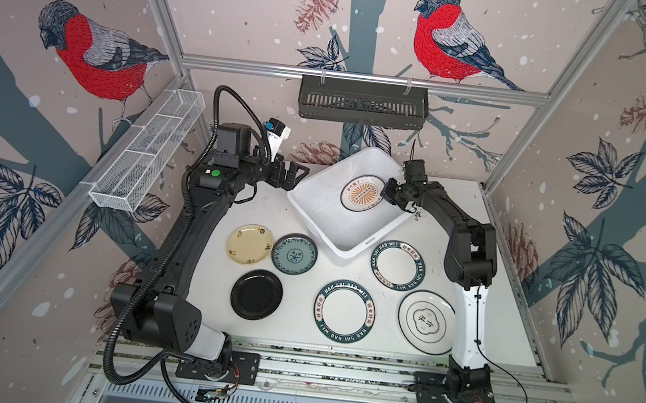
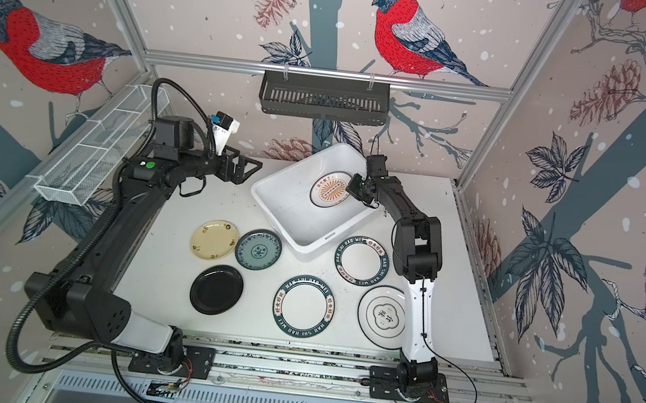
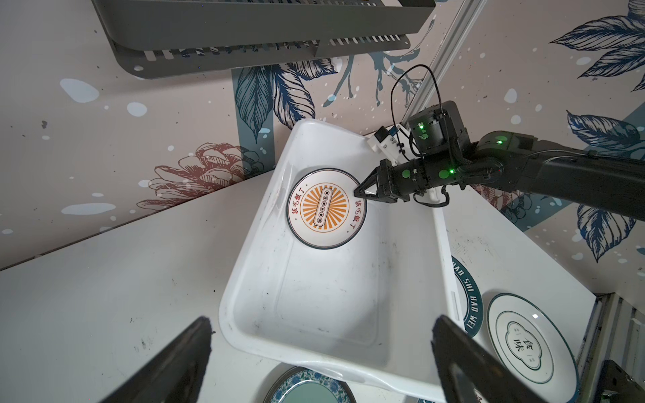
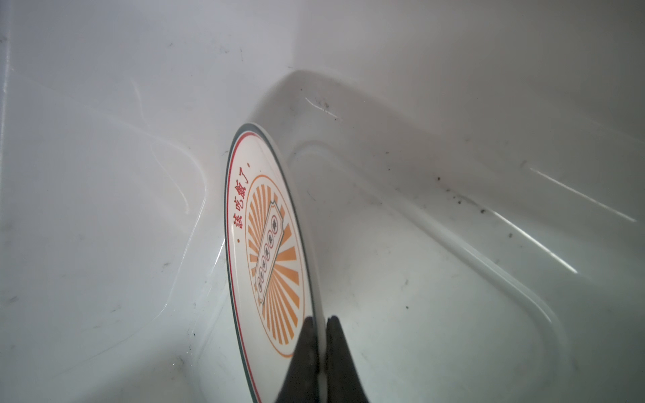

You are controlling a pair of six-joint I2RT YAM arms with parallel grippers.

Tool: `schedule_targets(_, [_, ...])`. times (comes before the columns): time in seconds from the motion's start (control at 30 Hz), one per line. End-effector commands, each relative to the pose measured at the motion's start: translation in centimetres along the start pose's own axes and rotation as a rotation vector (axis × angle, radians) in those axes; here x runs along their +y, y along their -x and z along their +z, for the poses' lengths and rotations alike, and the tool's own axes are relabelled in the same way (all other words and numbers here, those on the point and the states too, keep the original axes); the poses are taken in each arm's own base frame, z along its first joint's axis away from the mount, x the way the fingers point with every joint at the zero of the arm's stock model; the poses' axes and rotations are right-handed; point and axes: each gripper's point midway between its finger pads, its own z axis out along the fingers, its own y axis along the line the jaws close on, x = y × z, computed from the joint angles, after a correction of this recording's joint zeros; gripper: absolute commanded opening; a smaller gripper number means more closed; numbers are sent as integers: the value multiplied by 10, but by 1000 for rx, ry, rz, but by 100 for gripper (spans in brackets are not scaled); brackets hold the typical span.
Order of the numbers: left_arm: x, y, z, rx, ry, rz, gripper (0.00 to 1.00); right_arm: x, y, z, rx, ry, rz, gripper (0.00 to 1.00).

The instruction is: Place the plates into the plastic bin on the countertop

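The white plastic bin [image 1: 323, 217] sits at an angle at the back of the countertop [image 1: 296, 333]. Inside its far end is a white plate with an orange sunburst [image 1: 360, 194] [image 3: 323, 209] [image 4: 268, 244]. My right gripper [image 1: 387, 191] [image 4: 321, 319] is shut on that plate's rim. Whether the plate rests on the bin floor I cannot tell. Several plates lie flat in front of the bin: cream-yellow [image 1: 250, 244], teal [image 1: 294, 254], black [image 1: 256, 294], two with lettered rims [image 1: 397, 265] [image 1: 345, 312], and one with an emblem [image 1: 426, 322]. My left gripper [image 1: 295, 176] [image 3: 323, 320] stands open and empty beside the bin's left corner.
A black slotted rack [image 1: 362, 103] hangs on the back wall above the bin. A white wire mesh tray [image 1: 149, 156] is mounted along the left wall. Aluminium frame posts border the countertop, and the right arm [image 1: 471, 246] arches over the emblem plate's edge.
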Motion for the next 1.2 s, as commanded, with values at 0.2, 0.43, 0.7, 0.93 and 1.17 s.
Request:
schedule_targets(0.2, [-4,3,1,-19,-27,11,98,-10,8,3,-34,-21,28,8])
schedule_targets(0.43, [-5,3,1,-20,-30,11,98,-11,7,5,-37,-27,40,13])
schedule_targets(0.7, [-5,2,1,-20,-29,11,98,-13,7,6,-39,-37,45,18])
schedule_targets(0.93, [-6,2,1,-20,-34,7,98,-17,6,7,-32,-54,45,21])
schedule_targets(1.17, [-6,1,2,-18,-38,7,98,-22,5,8,-27,-92,42,26])
